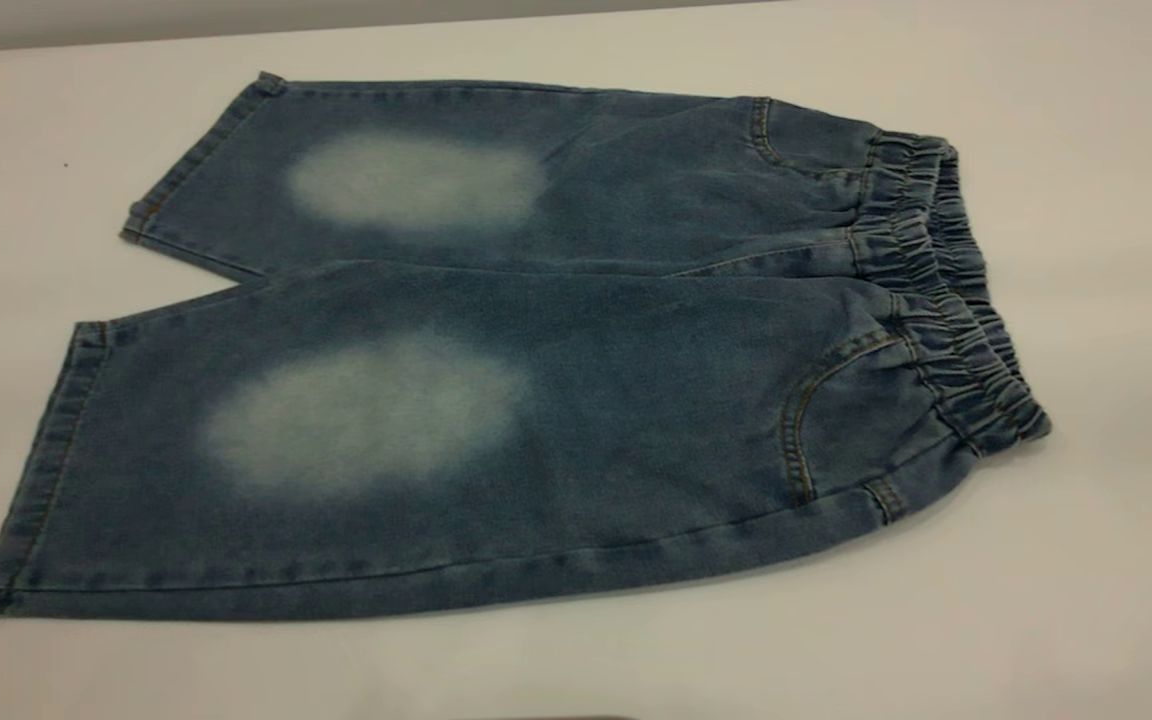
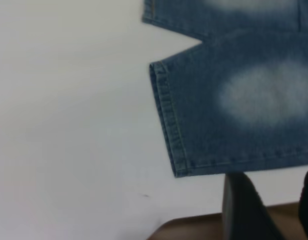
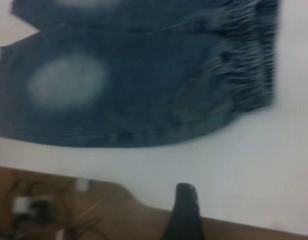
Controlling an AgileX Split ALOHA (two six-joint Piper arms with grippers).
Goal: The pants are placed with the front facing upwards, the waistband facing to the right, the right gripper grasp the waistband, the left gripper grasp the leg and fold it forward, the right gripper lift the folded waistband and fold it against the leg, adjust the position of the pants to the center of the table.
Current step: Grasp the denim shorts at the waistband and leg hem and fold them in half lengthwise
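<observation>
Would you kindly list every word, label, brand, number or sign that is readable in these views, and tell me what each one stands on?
None: no readable text appears in any view.
The pants: only tan stitching and faded ovals, no tag or brand showing; the waistband is bare too.
The table: plain white, unmarked.
The left gripper and the right gripper: only dark fingers show at the table's near edge, no label in view.

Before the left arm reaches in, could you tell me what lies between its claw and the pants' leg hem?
Only bare white table, as the left wrist view shows; the left claw sits off the pants.
</observation>
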